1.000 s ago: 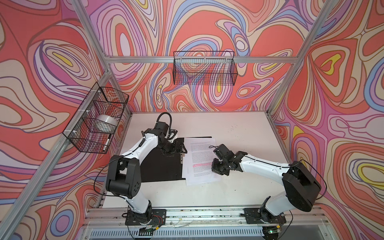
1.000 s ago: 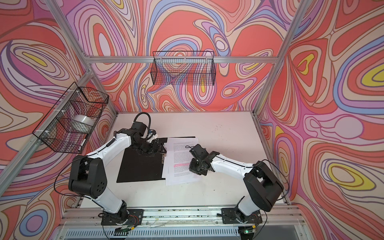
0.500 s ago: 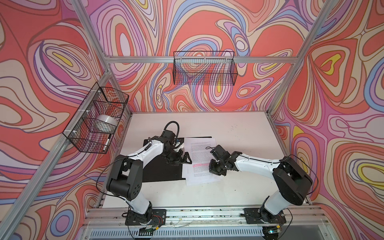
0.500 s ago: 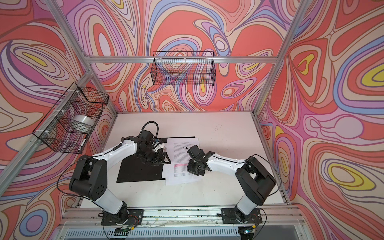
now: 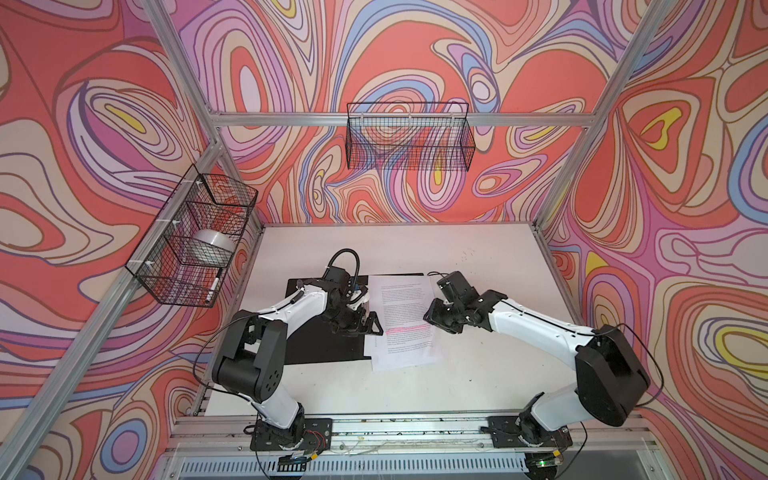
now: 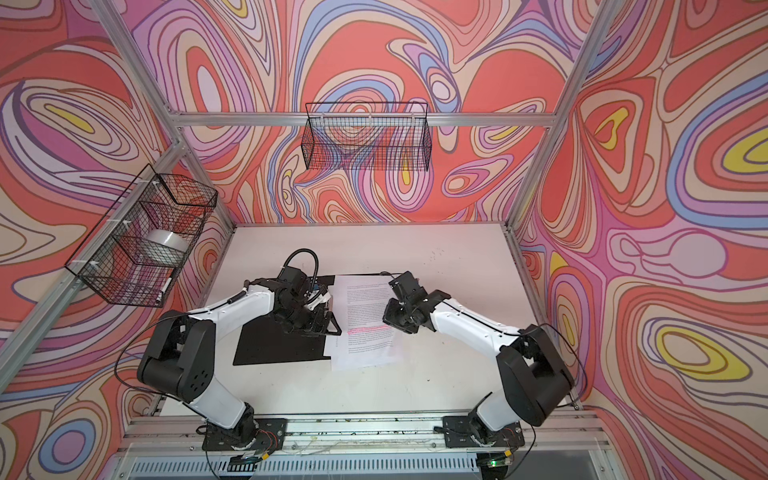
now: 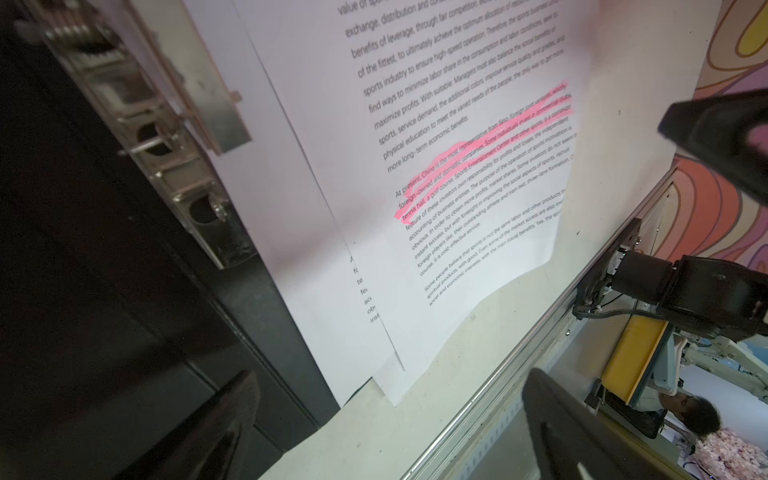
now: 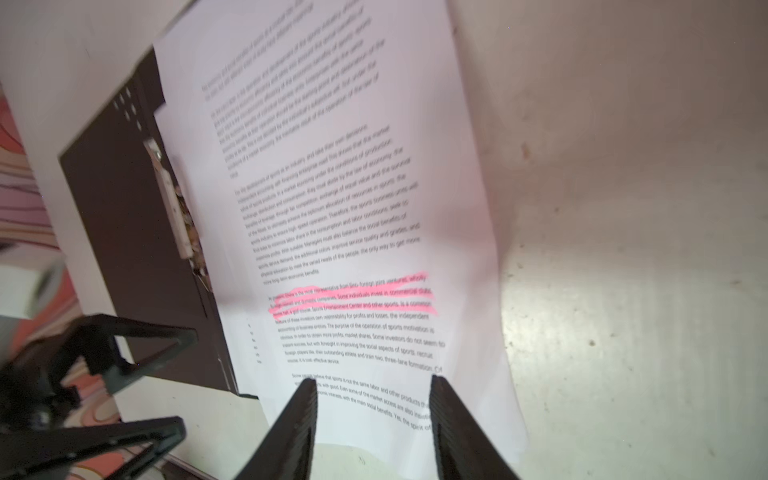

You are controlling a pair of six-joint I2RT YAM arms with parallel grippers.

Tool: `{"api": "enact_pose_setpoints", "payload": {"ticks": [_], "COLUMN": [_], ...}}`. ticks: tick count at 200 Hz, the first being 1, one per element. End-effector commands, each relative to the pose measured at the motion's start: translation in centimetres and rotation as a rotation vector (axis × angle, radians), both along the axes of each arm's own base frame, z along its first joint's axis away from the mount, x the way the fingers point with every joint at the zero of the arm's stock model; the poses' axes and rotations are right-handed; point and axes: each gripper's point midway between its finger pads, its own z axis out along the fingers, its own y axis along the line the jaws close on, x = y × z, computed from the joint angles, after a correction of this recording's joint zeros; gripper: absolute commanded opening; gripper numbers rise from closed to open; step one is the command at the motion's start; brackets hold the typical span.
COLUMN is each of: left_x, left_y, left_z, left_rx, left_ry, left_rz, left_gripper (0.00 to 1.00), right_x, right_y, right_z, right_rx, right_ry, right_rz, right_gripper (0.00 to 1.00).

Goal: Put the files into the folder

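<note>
Right gripper (image 8: 372,378) parted, files (image 8: 332,187) apparently just below, folder (image 8: 112,208) beside.

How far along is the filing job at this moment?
Done: the folder lies open with the sheets on its right half, beside the metal clip. In hand: nothing held; the right gripper and the left gripper are both open near the sheets. Left: sheets stick out past the folder's near edge, clamping cannot be told, folder not yet closed.
</note>
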Motion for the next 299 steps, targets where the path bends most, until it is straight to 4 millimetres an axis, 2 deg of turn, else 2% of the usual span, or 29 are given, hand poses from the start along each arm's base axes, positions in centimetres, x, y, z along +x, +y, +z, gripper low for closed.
{"api": "enact_pose_setpoints", "payload": {"ticks": [1, 24, 46, 78, 116, 164, 227, 299], "left_x": [0.0, -0.3, -0.9, -1.8, -2.4, -2.8, -3.2, -2.5], "left_y": [-0.1, -0.1, -0.3, -0.9, -1.1, -1.2, -1.6, -1.7], "left_z": [0.1, -0.3, -0.6, -0.6, -1.3, -1.8, -1.7, -1.3], "left_rx": [-0.002, -0.005, -0.019, -0.057, -0.064, -0.068, -0.079, -0.073], "left_ry": [-0.032, -0.016, 0.004, 0.043, 0.079, 0.108, 0.130, 0.114], "left_rz": [-0.031, -0.033, -0.048, -0.074, -0.092, -0.109, -0.130, -0.114], "left_gripper": [1.00, 1.00, 1.00, 0.99, 0.99, 0.98, 0.97, 0.97], "right_x": [0.7, 1.8, 2.4, 2.6, 2.4, 2.2, 2.2, 2.6], "right_y": [-1.9, -2.6, -2.0, -1.9, -1.9, -0.7, -0.3, -0.5], "right_z": [-0.7, -1.6, -2.5, -4.5, -6.0, -6.0, -6.3, -5.2], "right_rx": [0.013, 0.021, 0.055, 0.044, 0.038, 0.091, 0.103, 0.087], "right_ry": [-0.008, 0.006, 0.017, 0.055, 0.080, 0.076, 0.097, 0.092], "right_rz": [0.014, 0.020, 0.050, 0.082, 0.112, 0.169, 0.192, 0.178], "right_gripper": [0.49, 0.50, 0.51, 0.52, 0.51, 0.46, 0.38, 0.27]}}
